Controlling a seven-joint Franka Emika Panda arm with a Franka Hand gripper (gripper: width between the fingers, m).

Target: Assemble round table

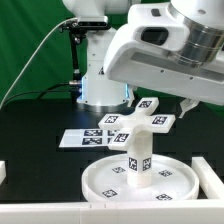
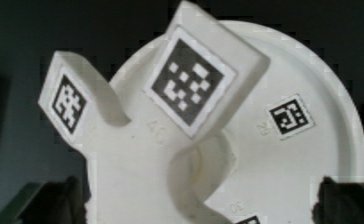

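The large round disc [image 1: 100,182] lies flat near the front of the black table. The short thick cylinder [image 1: 137,160] stands upright on its middle. The small cross-shaped piece [image 1: 146,121] sits on top of the cylinder. My gripper [image 1: 183,108] hangs just above and behind the cross's arm on the exterior view's right. In the wrist view the cross-shaped piece [image 2: 117,150] fills the picture with the disc [image 2: 321,85] behind it. My gripper [image 2: 200,206] has its fingers [image 2: 54,203] wide apart at either side. It looks open; contact with the cross cannot be seen.
The marker board [image 1: 85,138] lies flat behind the disc, near the robot base [image 1: 100,90]. White blocks stand at the table's edges on the exterior view's left [image 1: 3,172] and right [image 1: 211,175]. A white ledge [image 1: 40,212] runs along the front.
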